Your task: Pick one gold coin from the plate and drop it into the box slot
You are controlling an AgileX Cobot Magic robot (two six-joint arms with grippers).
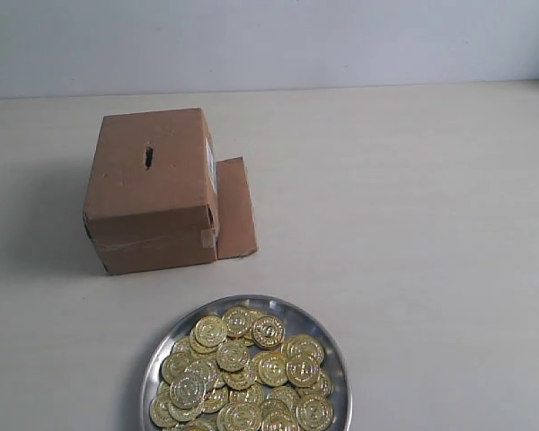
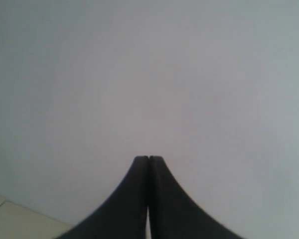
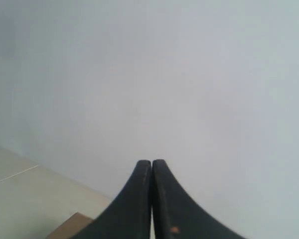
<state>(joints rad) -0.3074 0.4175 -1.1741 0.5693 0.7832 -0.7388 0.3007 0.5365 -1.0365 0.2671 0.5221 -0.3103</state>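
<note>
Coins on plate, clear of jaws

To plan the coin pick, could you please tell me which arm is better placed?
Probably left: the plate sits slightly left of centre and the box further left. The left gripper and right gripper are both shut, facing the wall.

even soft light, faint shadows, slightly blurry

Probably lab or test bench: plain cream tabletop, blank pale wall behind
</note>
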